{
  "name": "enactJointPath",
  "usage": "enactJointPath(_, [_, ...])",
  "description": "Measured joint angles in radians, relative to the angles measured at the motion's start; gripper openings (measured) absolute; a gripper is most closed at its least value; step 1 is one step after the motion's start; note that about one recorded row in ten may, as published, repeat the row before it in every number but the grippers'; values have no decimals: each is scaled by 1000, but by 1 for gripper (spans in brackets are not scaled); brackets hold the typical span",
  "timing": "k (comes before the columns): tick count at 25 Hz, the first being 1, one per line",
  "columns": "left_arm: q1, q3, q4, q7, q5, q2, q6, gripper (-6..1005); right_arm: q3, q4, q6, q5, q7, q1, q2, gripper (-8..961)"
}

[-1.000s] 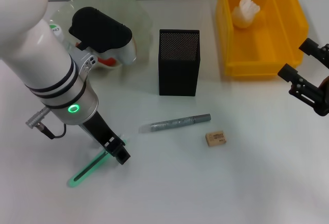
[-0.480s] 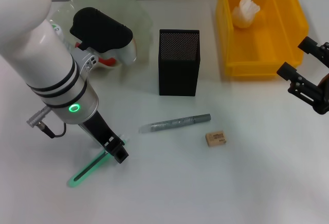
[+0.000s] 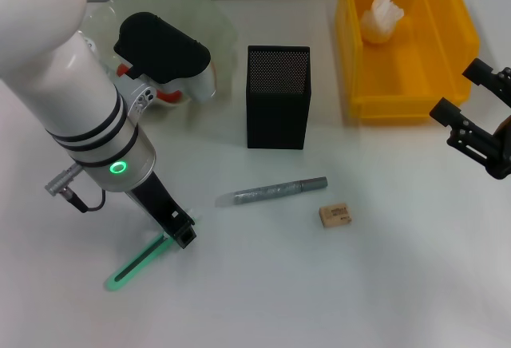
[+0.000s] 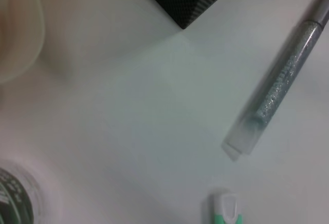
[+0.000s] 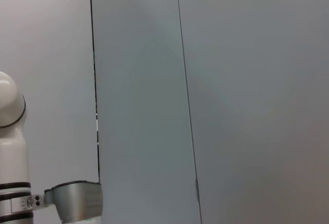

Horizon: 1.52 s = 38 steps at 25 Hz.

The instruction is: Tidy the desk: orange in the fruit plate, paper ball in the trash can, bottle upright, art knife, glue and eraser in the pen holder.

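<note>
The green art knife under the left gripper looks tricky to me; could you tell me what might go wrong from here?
1. The art knife lies flat on the table, and the left gripper is at one end of it, so a grasp there may pivot or slip.
2. The glue stick lies close by; a sweep could nudge it.
3. The pen holder is tall and narrow, so the long knife could catch its rim or tip it. The right gripper sits idle by the yellow bin.

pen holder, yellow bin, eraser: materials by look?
Black rectangular pen holder: likely perforated metal mesh, matte; a fine dot grid shows on its walls.
Yellow open-top trash bin: looks like moulded plastic, smooth and slightly glossy.
Small tan block eraser: probably rubber, dull, with a printed label on top.
</note>
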Motion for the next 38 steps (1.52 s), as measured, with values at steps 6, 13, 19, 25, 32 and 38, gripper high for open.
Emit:
enactJointPath(6, [0, 6, -2, 0, 0, 0, -4, 395, 0, 0, 0, 0, 0, -1, 2, 768])
enactJointPath(13, [-6, 15, -25, 12, 0, 0, -24, 377, 0, 0, -2, 0, 3, -3, 2, 768])
enactJointPath(19, [-9, 46, -26, 19, 0, 0, -32, 362, 0, 0, -3, 0, 12, -5, 3, 768])
enactJointPath(25, [-9, 48, -26, 19, 0, 0, -33, 315, 0, 0, -3, 0, 13, -5, 4, 768])
enactJointPath(32, [-9, 61, -26, 18, 1, 0, -34, 301, 0, 0, -4, 0, 13, -6, 4, 767])
enactJointPath(38, [-10, 63, -26, 17, 13, 0, -36, 299, 0, 0, -4, 0, 13, -6, 4, 767])
